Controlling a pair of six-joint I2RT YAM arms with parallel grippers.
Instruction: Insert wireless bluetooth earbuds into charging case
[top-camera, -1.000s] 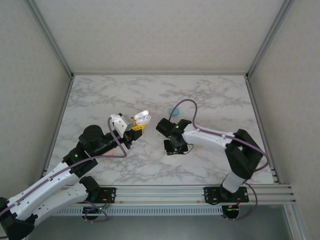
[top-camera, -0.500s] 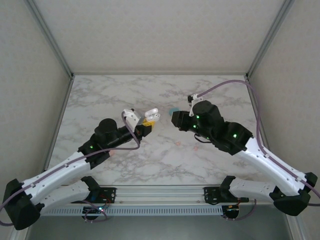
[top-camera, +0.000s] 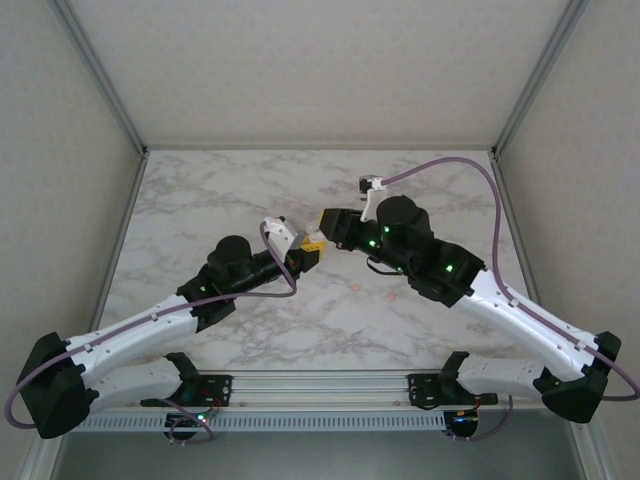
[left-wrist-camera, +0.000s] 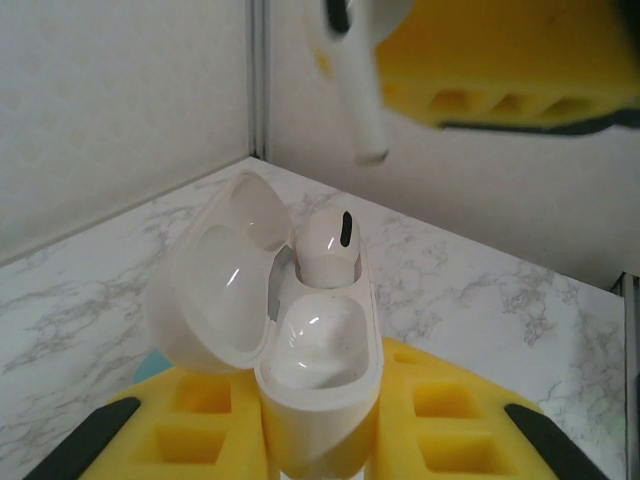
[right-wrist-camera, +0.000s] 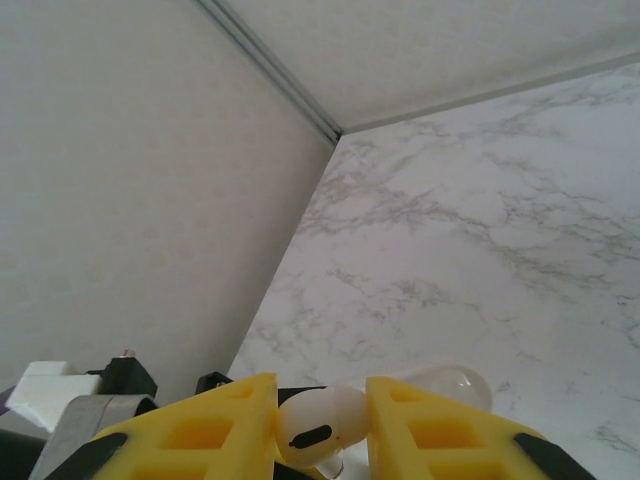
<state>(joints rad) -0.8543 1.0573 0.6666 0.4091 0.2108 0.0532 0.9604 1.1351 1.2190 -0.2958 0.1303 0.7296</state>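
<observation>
Open case is held tight by L gripper. Bud, pinched in R gripper, is hung stem-down above case; empty slot is seen w/ seated bud just behind.

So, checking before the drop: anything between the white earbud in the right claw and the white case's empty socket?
Nothing visible. The white stemmed earbud hangs in open air above the glossy white case, lid swung aside.
</observation>
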